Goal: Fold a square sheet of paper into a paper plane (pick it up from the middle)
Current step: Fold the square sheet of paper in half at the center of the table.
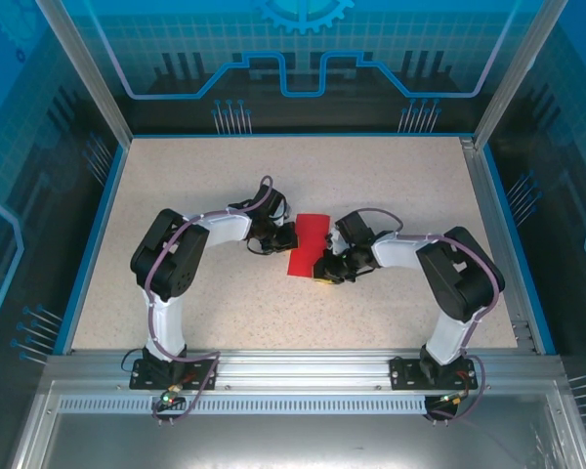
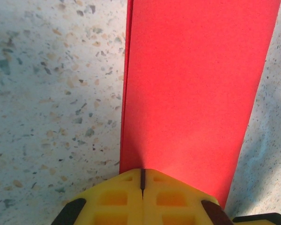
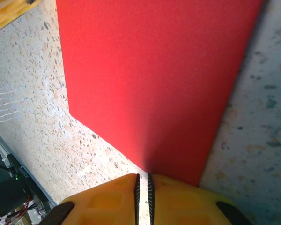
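The bright red sheet of thin paper [image 1: 308, 239] lies flat on the speckled beige table top [image 1: 176, 195], just right of the centre of the overhead frame. It shows as a narrow rectangle, with its long sides running from upper right to lower left.

The left gripper [image 1: 288, 237] sits at the sheet's left long edge. In the left wrist view its yellow fingers [image 2: 114, 197] are pressed fully together, with only a dark seam between them. The sheet [image 2: 192, 93] runs from the tips to the top of the frame, and a doubled edge is visible along its left side. Whether the tips pinch the paper cannot be told.

The right gripper [image 1: 324, 269] sits at the sheet's lower right corner. In the right wrist view its fingers [image 3: 112, 199] are almost closed, leaving a thin pale slit with nothing visible in it. The sheet [image 3: 154, 79] meets the tips and spreads toward the top of the frame.
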Available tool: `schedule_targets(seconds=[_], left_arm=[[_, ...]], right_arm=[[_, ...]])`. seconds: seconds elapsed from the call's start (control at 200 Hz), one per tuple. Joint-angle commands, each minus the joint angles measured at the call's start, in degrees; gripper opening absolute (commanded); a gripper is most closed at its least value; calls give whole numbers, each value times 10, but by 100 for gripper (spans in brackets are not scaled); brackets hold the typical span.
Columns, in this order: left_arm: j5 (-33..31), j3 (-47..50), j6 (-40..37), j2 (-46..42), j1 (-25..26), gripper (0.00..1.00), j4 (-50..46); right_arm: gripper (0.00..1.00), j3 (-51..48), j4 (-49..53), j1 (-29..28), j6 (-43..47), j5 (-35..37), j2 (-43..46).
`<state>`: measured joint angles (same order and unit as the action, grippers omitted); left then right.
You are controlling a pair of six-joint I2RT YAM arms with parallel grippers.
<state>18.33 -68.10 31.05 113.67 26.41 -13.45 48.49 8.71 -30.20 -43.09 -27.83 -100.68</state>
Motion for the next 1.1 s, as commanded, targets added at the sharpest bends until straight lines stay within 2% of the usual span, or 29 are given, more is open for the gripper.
schedule_targets(seconds=[0.0, 0.2, 0.275, 0.425, 0.675, 0.97, 1.095], left_arm=[[-20, 23, -14, 10, -3, 0, -76], [-14, 29, -10, 4, -3, 0, -66], [-9, 27, -9, 2, -3, 0, -66], [-9, 17, -11, 0, -2, 0, -72], [-10, 17, -15, 2, -3, 0, -79], [-10, 22, -10, -2, -3, 0, -76], [-10, 26, -10, -6, -4, 0, -75]], right_arm=[[16, 46, 34, 19, 20, 7, 39], [18, 120, 74, 67, 39, 27, -8], [18, 145, 85, 71, 42, 34, -35], [18, 161, 54, 70, 39, -3, -57], [18, 243, 93, 102, 63, 2, -90], [18, 355, 131, 126, 68, -2, -192], [18, 366, 128, 133, 72, -6, -218]])
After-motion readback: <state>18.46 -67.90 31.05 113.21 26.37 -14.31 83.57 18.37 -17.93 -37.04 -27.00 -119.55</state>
